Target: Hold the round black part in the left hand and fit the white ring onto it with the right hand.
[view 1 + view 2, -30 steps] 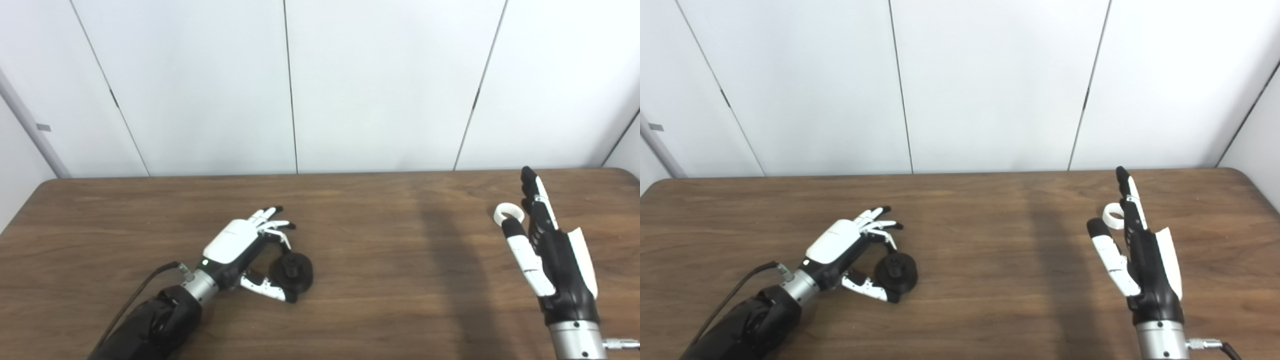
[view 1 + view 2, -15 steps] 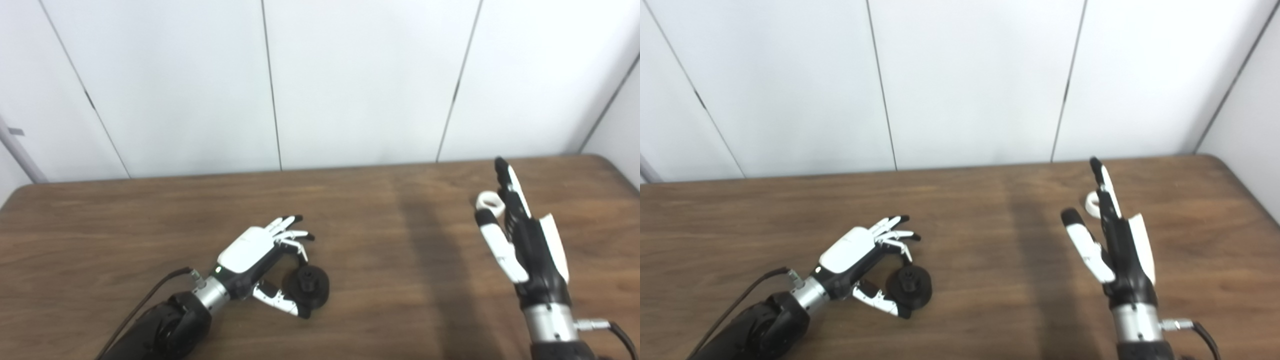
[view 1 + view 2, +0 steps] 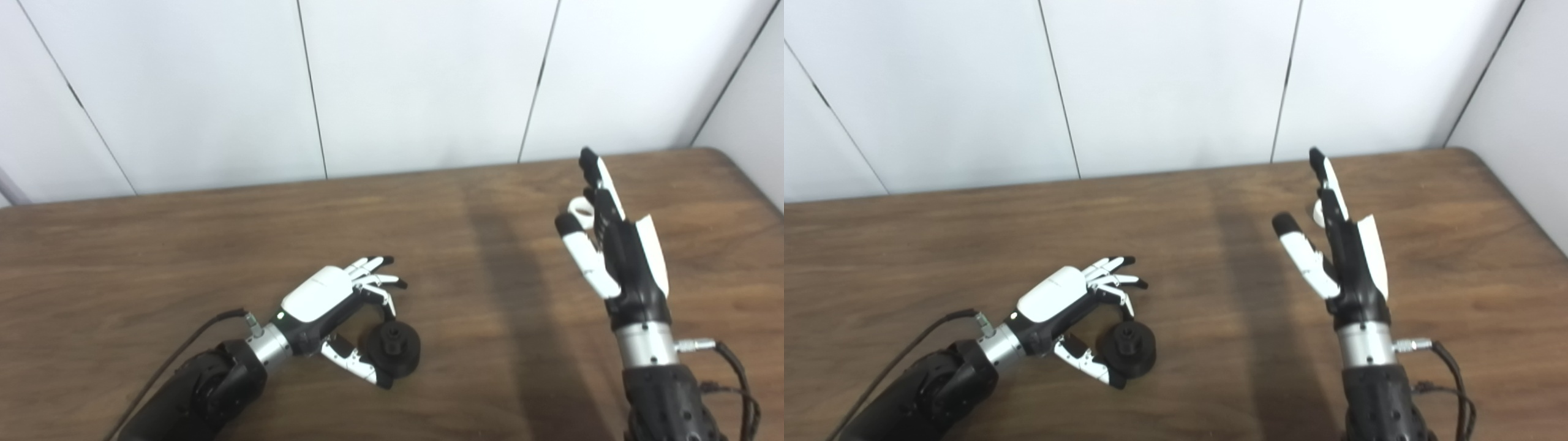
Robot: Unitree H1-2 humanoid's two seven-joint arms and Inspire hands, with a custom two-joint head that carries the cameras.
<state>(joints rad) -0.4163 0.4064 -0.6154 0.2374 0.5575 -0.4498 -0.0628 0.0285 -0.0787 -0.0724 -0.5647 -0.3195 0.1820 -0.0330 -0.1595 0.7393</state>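
The round black part (image 3: 395, 348) lies flat on the brown table (image 3: 184, 257), its hub pointing up. My left hand (image 3: 324, 300) is open and cupped around the part's left side, with the fingers arched over its far edge and the thumb along its near edge. The part rests on the table and is not lifted. My right hand (image 3: 618, 257) stands upright and open at the right, fingers straight, holding nothing. The white ring (image 3: 579, 208) lies on the table just behind that hand's thumb tip, partly hidden by the fingers.
White wall panels (image 3: 416, 79) rise behind the table's far edge. The table's rounded right corner (image 3: 1470, 153) is close to the right hand. A cable (image 3: 729, 380) trails from the right wrist, and another (image 3: 202, 331) from the left forearm.
The whole picture has shifted, so the camera has turned right and tilted down. Both hands keep their places beside the black part and the white ring.
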